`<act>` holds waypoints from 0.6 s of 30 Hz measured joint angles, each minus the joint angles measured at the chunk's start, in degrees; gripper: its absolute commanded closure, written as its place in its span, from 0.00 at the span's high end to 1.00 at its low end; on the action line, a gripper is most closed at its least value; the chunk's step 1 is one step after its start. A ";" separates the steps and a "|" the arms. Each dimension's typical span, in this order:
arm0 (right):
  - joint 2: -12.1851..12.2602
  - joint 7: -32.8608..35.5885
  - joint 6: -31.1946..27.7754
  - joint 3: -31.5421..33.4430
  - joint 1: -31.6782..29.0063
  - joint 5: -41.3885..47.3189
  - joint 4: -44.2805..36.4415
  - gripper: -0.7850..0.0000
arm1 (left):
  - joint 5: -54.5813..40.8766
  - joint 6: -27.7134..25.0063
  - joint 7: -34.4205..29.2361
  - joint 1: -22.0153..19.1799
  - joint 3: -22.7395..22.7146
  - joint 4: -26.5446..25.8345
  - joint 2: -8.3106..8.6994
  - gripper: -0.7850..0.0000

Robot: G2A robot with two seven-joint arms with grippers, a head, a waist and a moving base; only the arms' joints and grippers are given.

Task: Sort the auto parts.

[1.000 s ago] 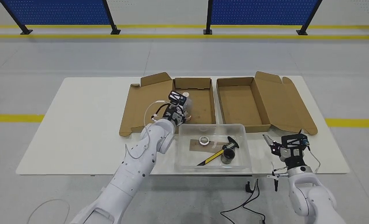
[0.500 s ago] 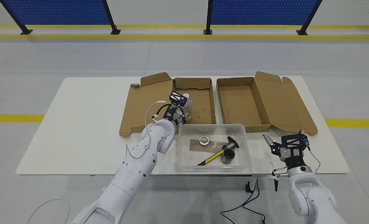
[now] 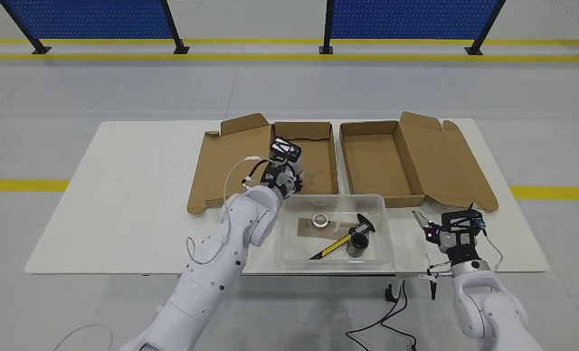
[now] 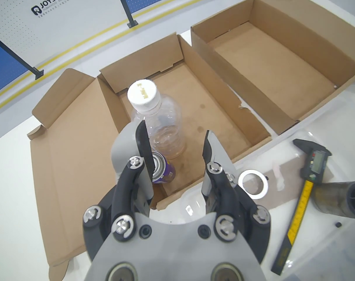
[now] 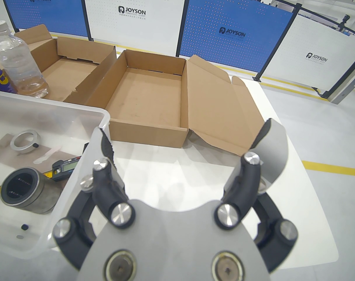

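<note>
White table (image 3: 136,197): two open cardboard boxes (image 3: 375,166), a clear, probably plastic bin (image 3: 298,250).

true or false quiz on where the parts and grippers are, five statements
1. The clear bottle stands upright in the left cardboard box. True.
2. The metal ring lies in that box. False: it lies in the plastic bin.
3. The left gripper has its jaws shut on the spray can. False: the jaws are open and hold nothing; the can stands in the box beside the bottle.
4. The caliper lies in the bin next to the steel cylinder. True.
5. The right gripper has open jaws. True.
</note>
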 measured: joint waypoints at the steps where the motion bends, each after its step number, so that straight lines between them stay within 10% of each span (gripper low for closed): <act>1: 0.00 0.00 0.00 0.00 0.00 0.00 0.00 1.00 | -0.47 -0.26 -0.38 0.48 -0.05 -1.22 0.02 0.49; 18: 0.00 0.00 0.00 0.00 0.00 0.00 0.00 1.00 | -2.18 -2.05 -3.00 7.73 -1.70 -15.01 0.79 0.49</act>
